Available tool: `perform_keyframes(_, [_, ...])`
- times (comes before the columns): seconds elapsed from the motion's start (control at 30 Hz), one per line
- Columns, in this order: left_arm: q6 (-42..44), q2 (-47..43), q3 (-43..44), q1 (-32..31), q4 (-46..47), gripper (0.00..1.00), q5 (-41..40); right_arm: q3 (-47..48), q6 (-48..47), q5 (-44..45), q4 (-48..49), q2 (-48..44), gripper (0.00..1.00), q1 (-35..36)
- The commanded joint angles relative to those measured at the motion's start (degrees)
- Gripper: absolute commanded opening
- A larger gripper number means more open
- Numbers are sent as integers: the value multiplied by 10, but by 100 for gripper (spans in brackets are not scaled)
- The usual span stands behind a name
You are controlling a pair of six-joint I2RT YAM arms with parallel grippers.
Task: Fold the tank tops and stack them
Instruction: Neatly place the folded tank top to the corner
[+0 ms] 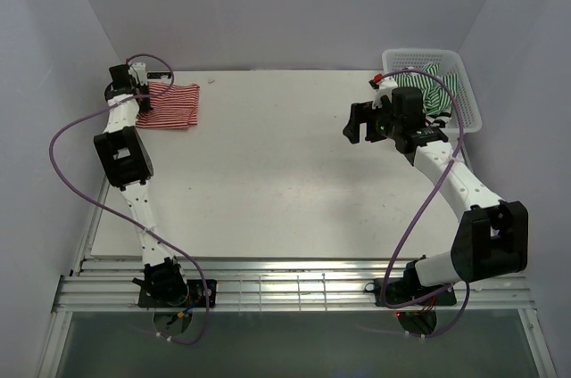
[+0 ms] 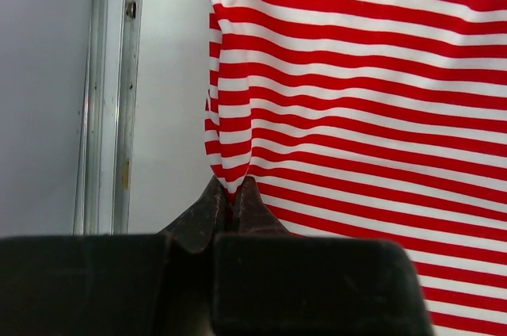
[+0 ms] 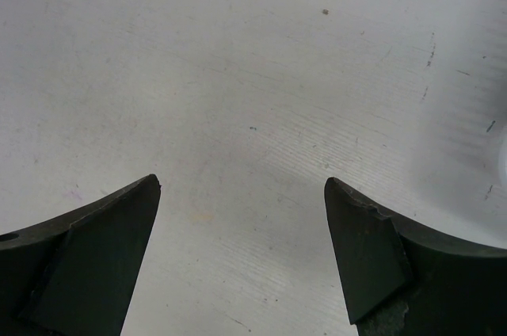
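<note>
Stripes of red and white run across the red-and-white tank top (image 1: 169, 104). It lies on the white table (image 1: 285, 173), in the far left corner, close to the back wall. It looks folded into a small flat shape.

The left gripper (image 1: 128, 82) is right at the left edge of this top. In the left wrist view its two black fingertips (image 2: 214, 205) are pressed together. A little bit of the striped cloth is pinched between them. The cloth rises in a small fold where it is pinched. To the left of the cloth in that view there is bare table, and then a metal rail (image 2: 107, 98) by the wall.

The right gripper (image 1: 361, 124) is on the other side, over the right part of the table, near the white plastic basket (image 1: 426, 54). Its jaws stand wide apart and nothing is between them. The right wrist view shows only bare table under them, with a few tiny marks on it.

The basket stands in the far right corner. The green-and-white tank top (image 1: 428, 84) lies inside it, all bunched up. The right arm is in front of part of the basket, so I cannot tell what else is in there. The two tops are well apart, one at each far corner.

A purple cable (image 1: 67, 128) loops along the left arm, and another one loops along the right arm.
</note>
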Motion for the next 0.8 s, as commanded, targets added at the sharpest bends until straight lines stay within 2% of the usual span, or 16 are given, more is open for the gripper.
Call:
perform_keyframes(0.0, [1, 9, 34, 4, 15, 0, 24, 14, -10, 14, 11, 5, 90, -4])
perform_keyframes(0.07, [-12, 13, 47, 5, 19, 0, 21, 18, -6, 22, 11, 7, 90, -5])
perform_keyframes(0.1, [-16, 11, 51, 4, 18, 4, 16, 21, -4, 24, 11, 7, 90, -6])
perform_keyframes(0.13, [-23, 8, 52, 5, 17, 10, 9, 24, -1, 34, 9, 8, 90, -6])
perform_keyframes(0.17, [-25, -5, 49, 5, 17, 26, 2, 27, 7, 40, 8, 7, 90, -9])
perform_keyframes(0.23, [-31, -24, 35, 5, 22, 41, -17, 34, 17, 56, 7, 7, 90, -12])
perform_keyframes(0.27, [-27, -34, 27, 6, 20, 85, -33, 39, 24, 61, -1, 7, 90, -19])
perform_keyframes(0.3, [-24, -53, 16, 5, 17, 98, -37, 45, 35, 68, -7, 8, 90, -24])
perform_keyframes(0.43, [-52, -114, 17, 5, 0, 98, -51, 101, 54, 172, -48, 13, 90, -51])
perform_keyframes(0.53, [-104, -177, 34, 6, -11, 98, 32, 151, 74, 218, -87, 35, 90, -84])
perform_keyframes(0.6, [-131, -211, 33, 3, -14, 98, 81, 169, 80, 219, -93, 58, 90, -105])
perform_keyframes(0.77, [-216, -333, -6, 2, -10, 98, 101, 259, 69, 247, -107, 156, 90, -167])
